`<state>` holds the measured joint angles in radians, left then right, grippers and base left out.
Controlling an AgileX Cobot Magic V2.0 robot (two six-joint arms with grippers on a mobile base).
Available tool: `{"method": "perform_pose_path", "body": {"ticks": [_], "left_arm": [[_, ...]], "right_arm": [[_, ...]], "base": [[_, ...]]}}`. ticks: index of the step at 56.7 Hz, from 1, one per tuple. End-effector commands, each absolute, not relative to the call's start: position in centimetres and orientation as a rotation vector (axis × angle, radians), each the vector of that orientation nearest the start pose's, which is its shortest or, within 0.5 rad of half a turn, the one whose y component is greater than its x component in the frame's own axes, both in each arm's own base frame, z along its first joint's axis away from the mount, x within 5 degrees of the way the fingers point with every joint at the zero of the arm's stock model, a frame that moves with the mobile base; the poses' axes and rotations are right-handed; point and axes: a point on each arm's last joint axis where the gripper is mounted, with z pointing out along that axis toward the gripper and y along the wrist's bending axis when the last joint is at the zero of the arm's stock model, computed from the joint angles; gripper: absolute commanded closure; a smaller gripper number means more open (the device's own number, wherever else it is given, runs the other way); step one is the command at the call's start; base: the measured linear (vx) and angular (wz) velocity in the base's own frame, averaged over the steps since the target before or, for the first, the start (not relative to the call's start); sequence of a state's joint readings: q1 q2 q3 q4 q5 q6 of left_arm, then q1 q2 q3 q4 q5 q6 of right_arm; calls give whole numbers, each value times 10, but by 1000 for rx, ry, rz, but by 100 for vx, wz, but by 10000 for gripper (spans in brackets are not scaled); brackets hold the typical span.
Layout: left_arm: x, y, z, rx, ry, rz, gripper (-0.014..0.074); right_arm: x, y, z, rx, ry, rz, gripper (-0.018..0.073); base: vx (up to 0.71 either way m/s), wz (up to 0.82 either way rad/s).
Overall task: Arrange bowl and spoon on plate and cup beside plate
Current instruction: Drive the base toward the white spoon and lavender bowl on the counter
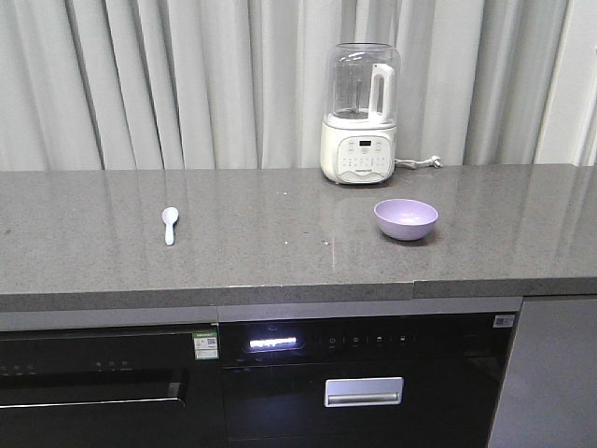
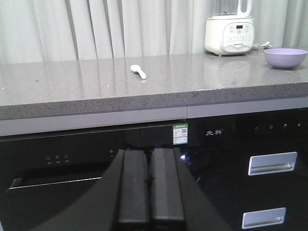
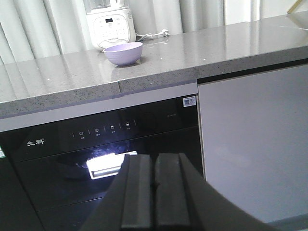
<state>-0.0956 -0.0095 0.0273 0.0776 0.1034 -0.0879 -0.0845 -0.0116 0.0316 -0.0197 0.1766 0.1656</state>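
Note:
The lavender bowl [image 1: 406,218] stands upright on the grey counter right of centre, also seen in the left wrist view [image 2: 285,57] and the right wrist view [image 3: 123,53]. The small pale spoon [image 1: 170,224] lies on the counter to the left, scoop away from the edge [image 2: 138,71]. Plate and cup are out of view. My left gripper [image 2: 149,156] is shut and empty, above counter height. My right gripper [image 3: 153,161] is likewise shut and empty, above counter height.
A white blender [image 1: 360,117] with a clear jug stands at the back of the counter behind the bowl, its cord and plug [image 1: 424,162] to its right. Black appliance fronts [image 1: 364,373] with a drawer handle sit under the counter. Curtains hang behind.

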Motion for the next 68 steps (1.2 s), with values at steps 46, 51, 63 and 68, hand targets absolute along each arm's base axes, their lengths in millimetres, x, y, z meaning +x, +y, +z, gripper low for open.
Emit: {"method": "perform_pose_path", "body": {"ticks": [46,51,63,68], "left_arm": [[54,-5,213,63,1475,-85,603],[54,-5,213,63,1475,-85,603],[54,-5,213,63,1475,-85,603],[54,-5,213,63,1475,-85,603]], "right_arm": [[56,-5,193,184,1591,34,568],[56,-5,193,184,1591,34,568],[56,-5,193,184,1591,34,568],[56,-5,193,184,1592,34,568]], "base": [[1,-1],[9,-1],[16,-6],[24,-12]]}}
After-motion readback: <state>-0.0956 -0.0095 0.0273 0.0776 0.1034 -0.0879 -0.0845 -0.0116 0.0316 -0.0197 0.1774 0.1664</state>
